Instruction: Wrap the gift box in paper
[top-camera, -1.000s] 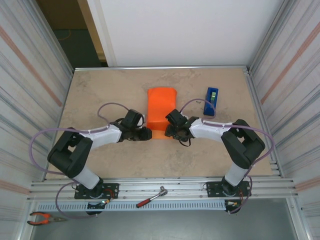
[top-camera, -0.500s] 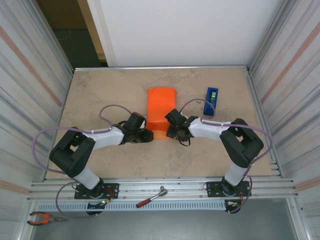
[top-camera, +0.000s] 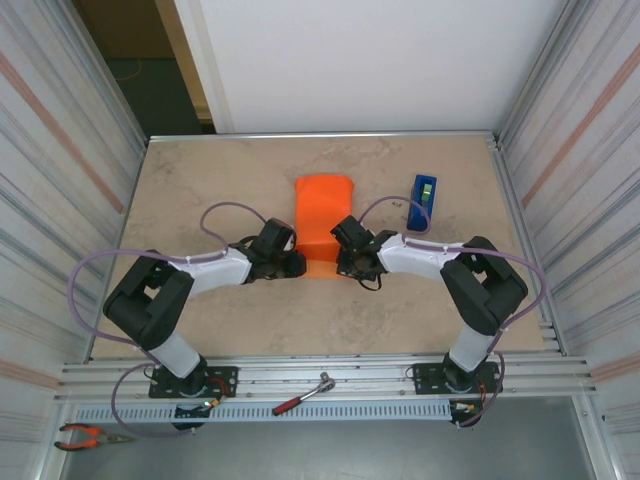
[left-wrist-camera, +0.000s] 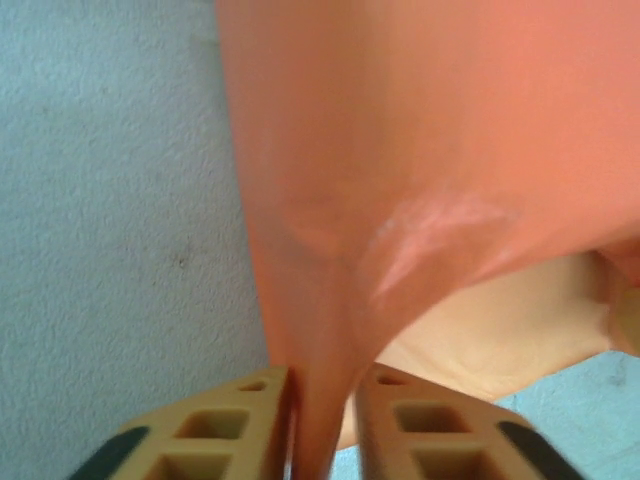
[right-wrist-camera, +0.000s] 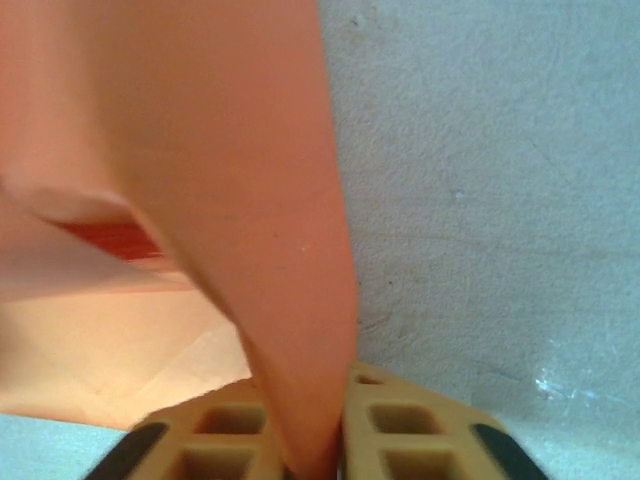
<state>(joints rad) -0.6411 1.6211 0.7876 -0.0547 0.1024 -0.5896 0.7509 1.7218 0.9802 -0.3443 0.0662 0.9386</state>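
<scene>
Left wrist view shows left jaws clamped on the paper (left-wrist-camera: 420, 150), right jaws likewise.

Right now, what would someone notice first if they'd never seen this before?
The bright orange paper in the middle of the table, humped up instead of lying flat. The left gripper and right gripper each pinch its near edge, one from each side. A blue tape dispenser stands just right of it.

Left gripper (left-wrist-camera: 320, 405) closed on a gathered fold of the orange paper (left-wrist-camera: 420, 150), which spreads wide beyond the fingers. A paler, flat part of the paper shows beneath its right edge; grey counter (left-wrist-camera: 110, 250) at left.
</scene>
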